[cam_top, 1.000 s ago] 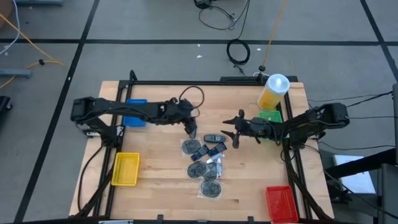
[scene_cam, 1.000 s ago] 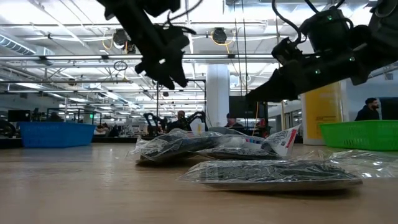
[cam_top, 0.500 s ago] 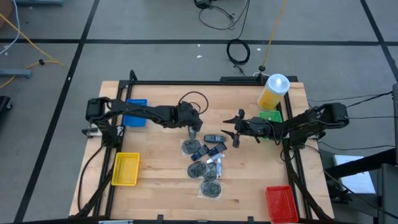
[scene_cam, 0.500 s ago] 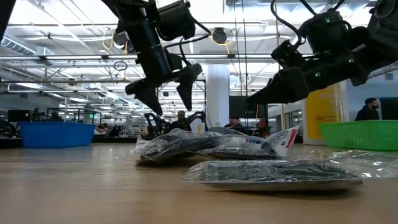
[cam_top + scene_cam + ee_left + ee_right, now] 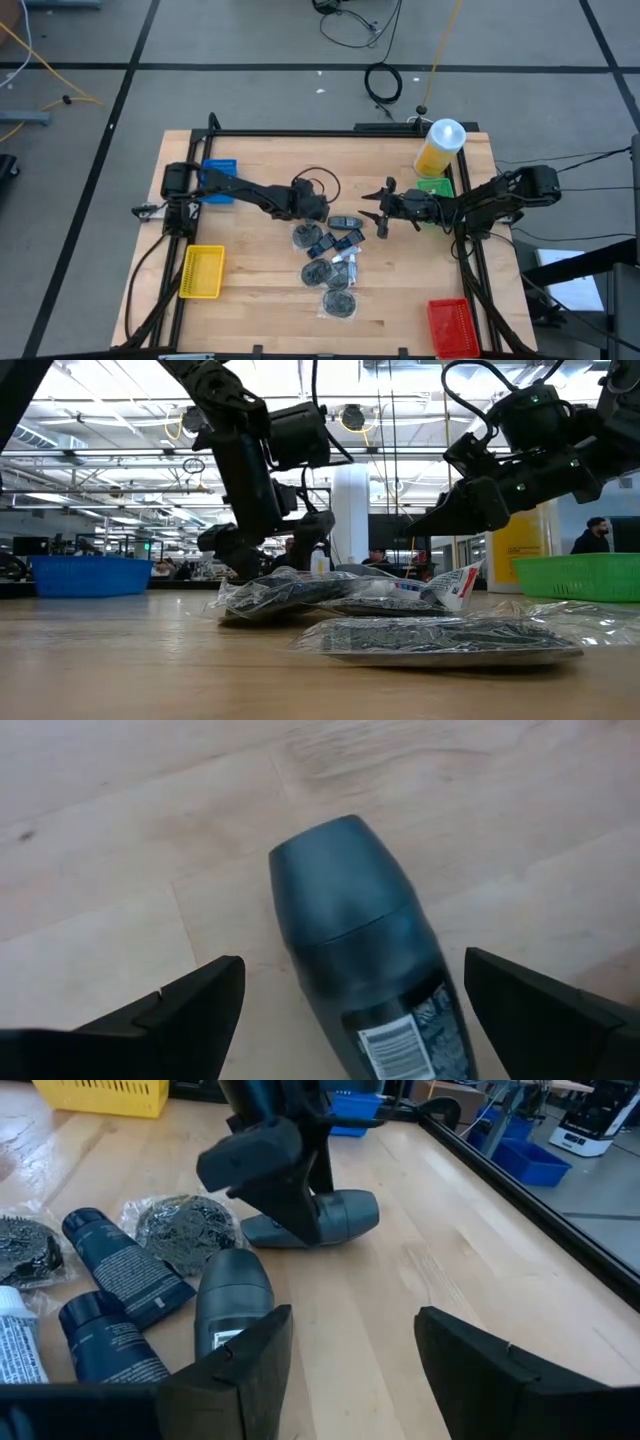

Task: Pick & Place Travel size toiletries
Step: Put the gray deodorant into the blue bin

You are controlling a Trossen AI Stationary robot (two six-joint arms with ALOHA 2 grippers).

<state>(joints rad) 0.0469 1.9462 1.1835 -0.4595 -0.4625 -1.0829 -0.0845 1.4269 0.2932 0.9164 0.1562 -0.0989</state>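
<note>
The toiletries lie in a heap mid-table (image 5: 338, 245) among round dark bundles in clear bags: blue tubes (image 5: 125, 1265), two white tubes and a grey bottle (image 5: 230, 1295). A grey-blue mini bottle with a rounded cap (image 5: 340, 880) lies on its side on the wood at the heap's far-left edge. My left gripper (image 5: 316, 211) is open and low over it, one finger on each side, with a gap showing at both (image 5: 355, 965). My right gripper (image 5: 378, 212) hangs open above the table, right of the heap (image 5: 352, 1320).
Bins sit near the table's corners: blue (image 5: 218, 180) far left, yellow (image 5: 202, 272) near left, green (image 5: 433, 188) far right, red (image 5: 448, 325) near right. A yellow cylinder with a white top (image 5: 440, 147) stands by the green bin. Bare wood lies between the heap and each bin.
My left gripper has come down from well above the heap to table height and shifted a little toward the table's right, so its spread fingers now straddle the grey-blue bottle. The right arm and the heap have kept still.
</note>
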